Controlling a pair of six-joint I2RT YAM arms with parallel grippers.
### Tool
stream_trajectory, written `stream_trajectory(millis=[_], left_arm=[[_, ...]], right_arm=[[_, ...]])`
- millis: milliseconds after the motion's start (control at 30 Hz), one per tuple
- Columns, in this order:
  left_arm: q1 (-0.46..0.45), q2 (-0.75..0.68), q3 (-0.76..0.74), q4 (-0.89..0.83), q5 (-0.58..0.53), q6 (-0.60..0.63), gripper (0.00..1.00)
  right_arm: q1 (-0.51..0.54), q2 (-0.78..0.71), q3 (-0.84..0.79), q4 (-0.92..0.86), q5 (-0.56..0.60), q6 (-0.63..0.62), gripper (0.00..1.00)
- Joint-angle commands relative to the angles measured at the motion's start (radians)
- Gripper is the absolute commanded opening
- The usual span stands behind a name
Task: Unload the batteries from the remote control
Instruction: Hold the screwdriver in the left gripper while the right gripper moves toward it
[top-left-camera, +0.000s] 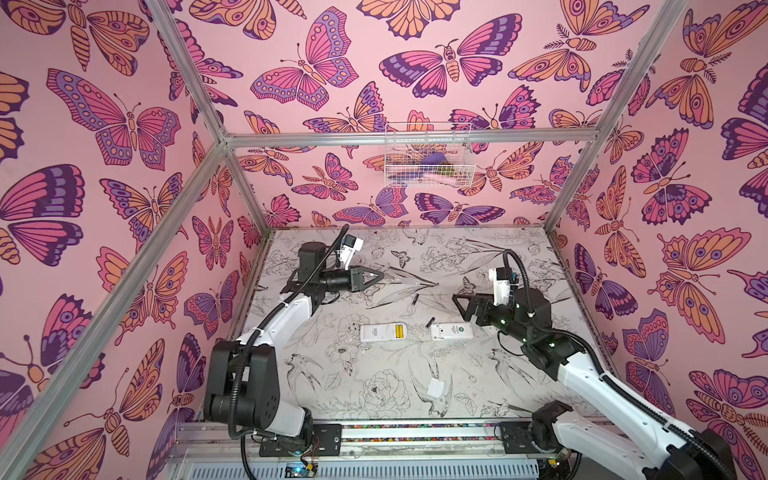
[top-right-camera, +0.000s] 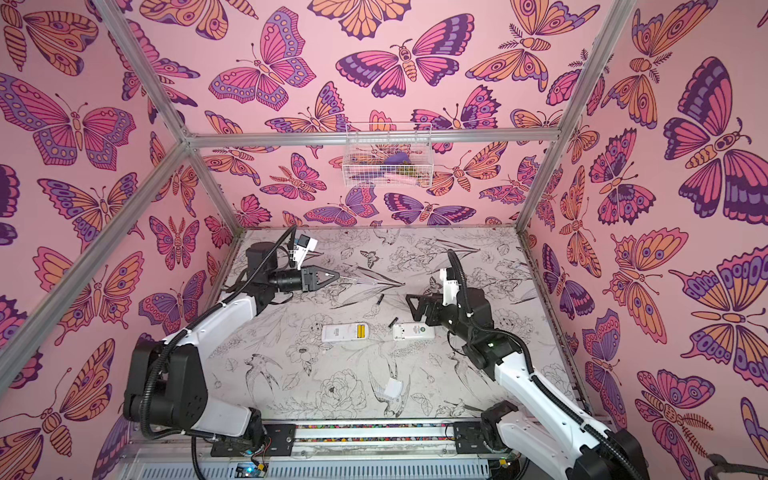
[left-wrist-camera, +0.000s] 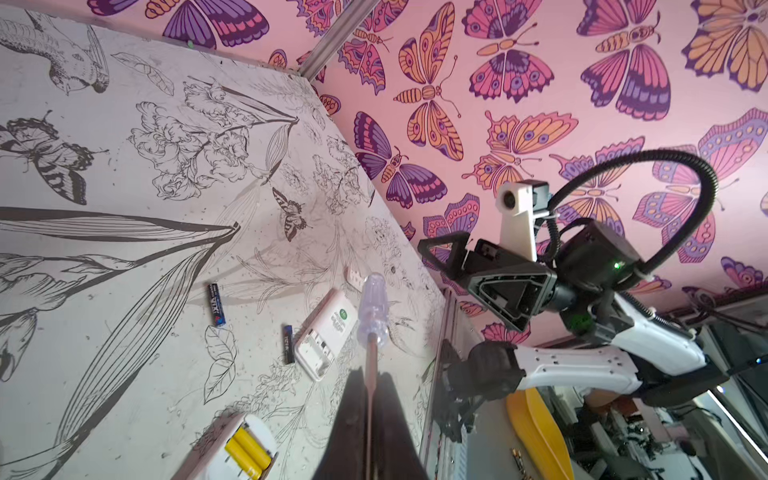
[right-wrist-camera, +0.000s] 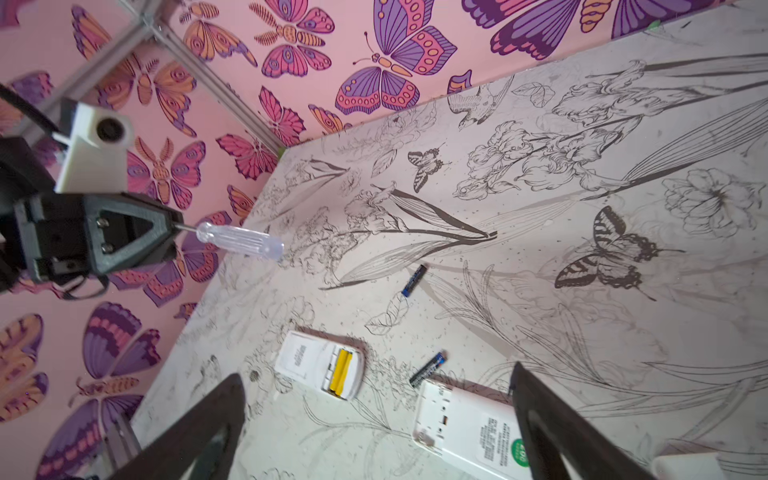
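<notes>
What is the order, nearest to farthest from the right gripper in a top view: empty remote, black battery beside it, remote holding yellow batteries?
From the right gripper:
1. empty remote, just in front of it.
2. black battery, at that remote's left end.
3. remote holding yellow batteries, farther left.

Walls (top-left-camera: 374, 83): pink, with butterflies in purple, orange, magenta. Table (top-left-camera: 498, 386): off-white, black line-drawn flowers, birds, butterflies. Remotes (top-left-camera: 374, 332): white, one with green sticker. Yellow batteries (top-left-camera: 400, 331): plain. Black batteries (right-wrist-camera: 414, 280): blue ends. Screwdriver (right-wrist-camera: 239, 241): clear handle. Arms (top-left-camera: 286, 316): white shells, black joints. Basket (top-left-camera: 415, 179): white wire.
</notes>
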Motion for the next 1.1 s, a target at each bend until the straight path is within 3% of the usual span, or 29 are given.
stream_trajectory(millis=[0, 133, 267, 300, 467, 900, 1067], left_arm=[[-0.023, 0.008, -0.017, 0.162, -0.002, -0.138, 0.0], [-0.056, 0.013, -0.012, 0.189, 0.003, -0.17, 0.0], [-0.071, 0.024, -0.027, 0.269, 0.003, -0.17, 0.0], [-0.076, 0.025, -0.031, 0.286, -0.009, -0.27, 0.0], [-0.107, 0.045, -0.026, 0.393, 0.027, -0.341, 0.0], [-0.141, 0.083, -0.002, 0.484, 0.052, -0.398, 0.0], [-0.146, 0.079, -0.013, 0.491, 0.021, -0.42, 0.0]], right_arm=[[-0.003, 0.013, 0.028, 0.114, -0.005, 0.179, 0.99], [-0.003, 0.069, 0.091, 0.173, -0.1, 0.251, 0.99], [-0.003, 0.178, 0.164, 0.271, -0.268, 0.327, 0.95], [-0.002, 0.205, 0.18, 0.295, -0.306, 0.337, 0.94], [0.0, 0.33, 0.221, 0.5, -0.465, 0.423, 0.86], [0.035, 0.458, 0.244, 0.694, -0.58, 0.474, 0.66], [0.057, 0.5, 0.251, 0.749, -0.569, 0.504, 0.59]])
